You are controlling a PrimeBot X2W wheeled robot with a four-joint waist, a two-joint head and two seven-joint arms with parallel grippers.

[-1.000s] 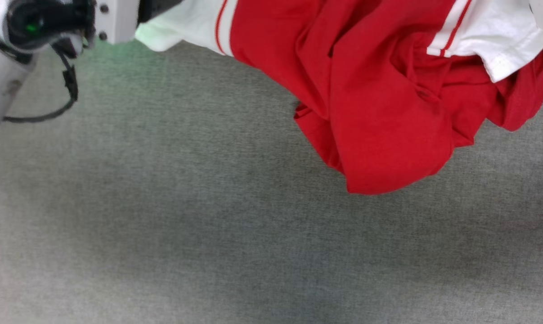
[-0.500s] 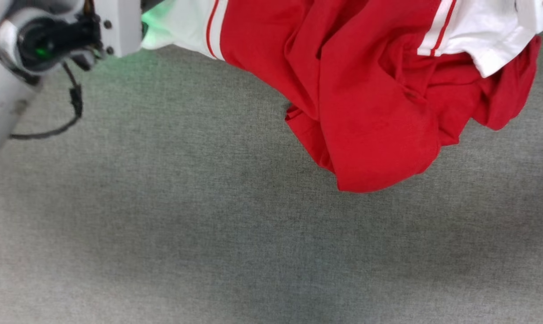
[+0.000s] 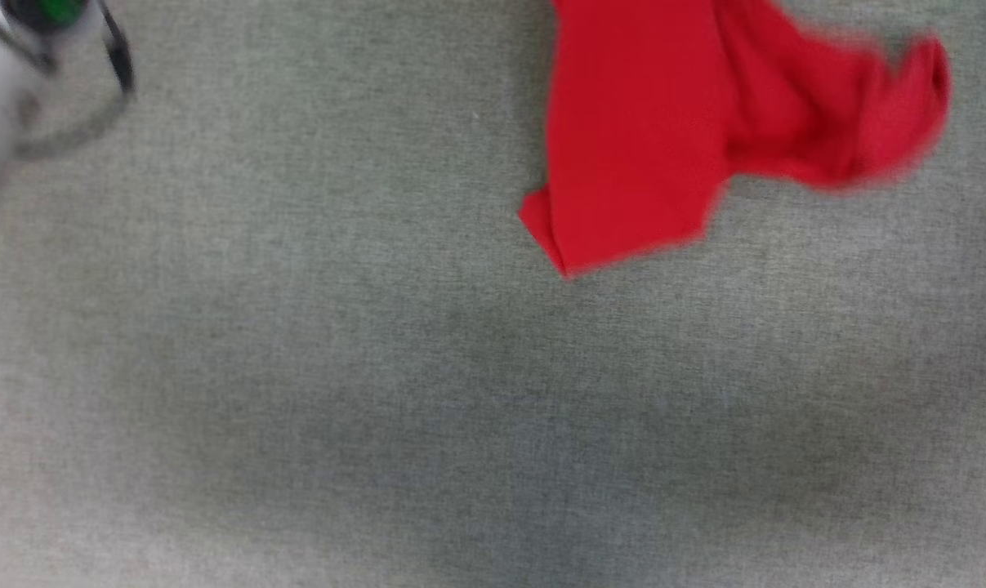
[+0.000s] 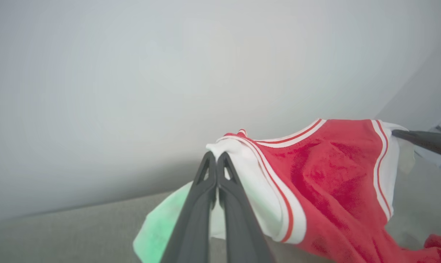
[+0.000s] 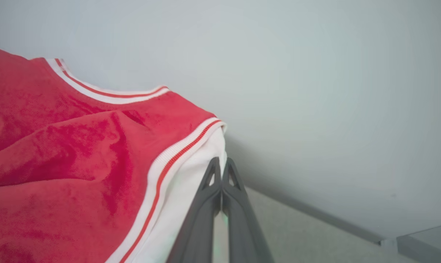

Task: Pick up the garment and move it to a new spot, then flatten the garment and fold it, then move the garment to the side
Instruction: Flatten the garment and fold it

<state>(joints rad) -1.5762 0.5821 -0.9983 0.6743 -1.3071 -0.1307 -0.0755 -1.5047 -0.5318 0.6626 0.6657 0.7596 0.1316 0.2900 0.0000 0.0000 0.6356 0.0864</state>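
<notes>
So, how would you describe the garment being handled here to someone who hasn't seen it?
Above the grey fabric surface hangs the garment, stretched between the left gripper and right gripper, each pinched shut on a white sleeve. It is the one bright red thing here: a jersey shirt with thin red-and-white stripe bands.

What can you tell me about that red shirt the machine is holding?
The shirt is a red jersey of soft-looking knit, with white short sleeves edged in thin red-and-white stripes. It is crumpled, not flat, stretched between the two grippers: the left gripper pinches one white sleeve, the right gripper the other. Its red body sags over the grey surface; whether it touches is unclear.
</notes>
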